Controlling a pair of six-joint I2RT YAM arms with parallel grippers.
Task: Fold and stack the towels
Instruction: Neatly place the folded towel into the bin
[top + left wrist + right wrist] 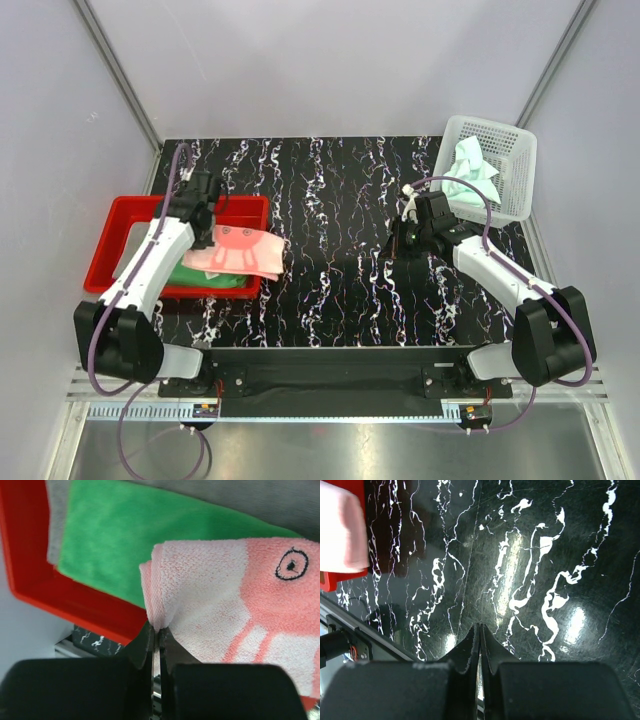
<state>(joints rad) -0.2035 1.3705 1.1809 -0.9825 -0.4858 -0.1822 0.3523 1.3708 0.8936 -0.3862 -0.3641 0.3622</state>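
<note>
The folded salmon-pink towel [247, 252] is held above the bright green towel [205, 276] inside the red tray [110, 240]. My left gripper [217, 222] is shut on the pink towel's folded corner; in the left wrist view the jaws [156, 628] pinch the pink towel [225, 595] above the green towel [115, 535]. Grey towel [240, 500] shows beneath the green one. The pale mint-green towel [470, 166] is crumpled in the white basket [515, 190]. My right gripper [398, 243] hangs shut and empty over the black marbled table [530, 555], its tips [480, 626] pressed together.
The red tray's rim [50, 597] runs under the towels at the table's left edge. The basket stands at the back right corner. The pink towel's edge [340, 530] overhangs the tray [330, 582] on the table side. Grey walls enclose the table.
</note>
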